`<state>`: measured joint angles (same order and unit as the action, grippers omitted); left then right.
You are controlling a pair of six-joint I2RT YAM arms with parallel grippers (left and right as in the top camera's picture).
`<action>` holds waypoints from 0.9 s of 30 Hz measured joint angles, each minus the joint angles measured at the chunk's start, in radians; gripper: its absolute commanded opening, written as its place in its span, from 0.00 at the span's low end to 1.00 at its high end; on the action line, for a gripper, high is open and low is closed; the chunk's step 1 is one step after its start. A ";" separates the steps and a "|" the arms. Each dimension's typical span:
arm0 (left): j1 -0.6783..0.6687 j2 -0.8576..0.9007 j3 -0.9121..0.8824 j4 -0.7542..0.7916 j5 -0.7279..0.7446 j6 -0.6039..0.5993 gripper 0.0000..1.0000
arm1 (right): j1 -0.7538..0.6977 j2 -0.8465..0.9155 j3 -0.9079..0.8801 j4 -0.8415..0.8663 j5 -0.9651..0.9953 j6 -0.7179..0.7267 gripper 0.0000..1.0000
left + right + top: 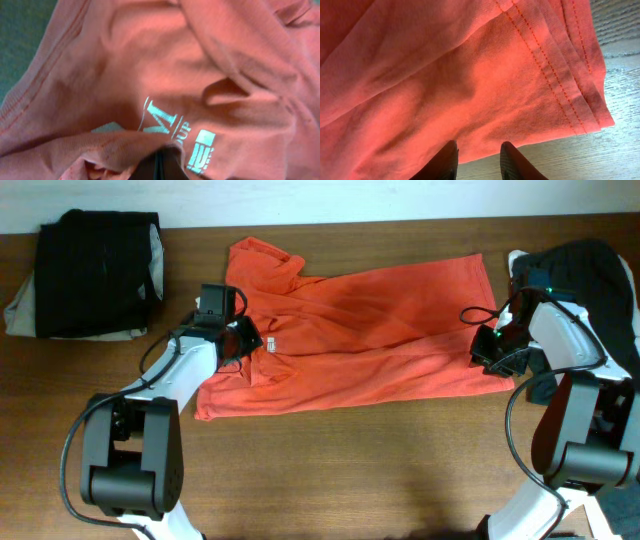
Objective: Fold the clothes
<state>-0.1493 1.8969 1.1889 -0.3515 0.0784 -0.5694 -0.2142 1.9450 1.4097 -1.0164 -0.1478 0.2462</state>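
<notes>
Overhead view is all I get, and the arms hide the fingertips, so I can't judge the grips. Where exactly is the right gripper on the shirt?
Observer: The right gripper straddles the edge of the shirt near the corner of the stitched hem, jaws apart.
Operator: Is it clamped?
Observer: No; the cloth between the jaws looks flat.
Operator: And the left?
Observer: The left gripper is shut, with cloth bunched over it just below the printed neck label.
</notes>
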 measured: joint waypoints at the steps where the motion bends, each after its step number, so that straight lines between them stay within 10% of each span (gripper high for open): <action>1: 0.000 0.001 -0.001 0.059 0.000 0.000 0.02 | 0.000 0.000 0.000 0.000 0.000 0.000 0.32; 8: 0.000 0.003 0.006 0.202 0.038 -0.004 0.19 | 0.000 0.000 -0.001 -0.001 0.000 0.000 0.33; 13: 0.031 -0.127 0.116 -0.386 0.049 0.068 0.19 | 0.000 0.000 -0.002 0.004 0.000 0.000 0.33; 15: 0.018 -0.159 0.133 -0.514 0.050 0.076 0.71 | 0.000 0.000 -0.002 0.010 0.000 0.000 0.33; 16: -0.003 -0.136 0.133 -0.536 0.061 0.080 0.79 | 0.000 0.000 -0.002 0.010 0.000 0.000 0.33; 22: -0.095 0.089 0.131 -0.455 0.066 0.082 0.76 | 0.000 0.000 -0.002 -0.003 0.000 0.000 0.33; 27: -0.095 0.093 0.132 -0.422 0.021 0.085 0.42 | 0.000 0.000 -0.003 -0.001 0.000 0.000 0.33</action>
<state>-0.2447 1.9900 1.3205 -0.7734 0.0994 -0.4843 -0.2142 1.9450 1.4071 -1.0176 -0.1478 0.2462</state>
